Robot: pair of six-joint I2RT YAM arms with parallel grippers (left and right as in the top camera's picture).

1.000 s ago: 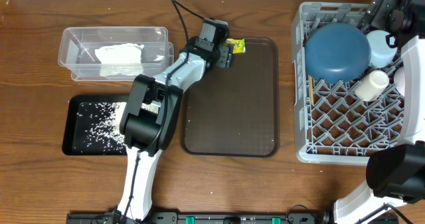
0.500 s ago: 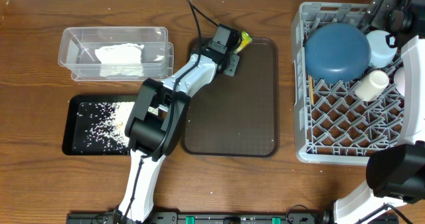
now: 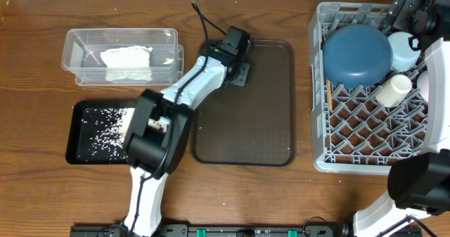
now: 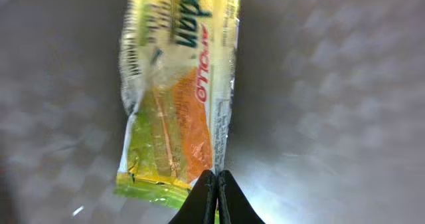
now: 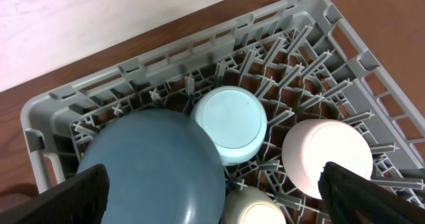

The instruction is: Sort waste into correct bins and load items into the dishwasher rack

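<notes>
My left gripper (image 3: 235,46) hangs over the far end of the brown serving tray (image 3: 246,124), shut on the lower edge of the yellow-green snack wrapper (image 4: 179,98), which dangles in front of the pinched fingertips (image 4: 216,184). The overhead view hides the wrapper under the gripper. My right gripper (image 5: 216,187) stands open above the grey dishwasher rack (image 3: 323,152), holding nothing. In the rack sit the dark-blue dish (image 3: 356,53), light-blue bowl (image 5: 230,123), pale pink bowl (image 5: 327,157), cream cup (image 3: 392,89) and chopsticks (image 3: 328,96).
The clear tub (image 3: 77,40) at the back left holds the crumpled white napkin (image 3: 126,60). In front of it the black tray (image 3: 77,135) holds white rice crumbs (image 3: 105,131). The left arm stretches over the black tray's right end.
The left gripper has shut on the wrapper at the tray's far edge. The wrapper showed beside the gripper in the overhead view before and is now covered. The right arm has not moved.
</notes>
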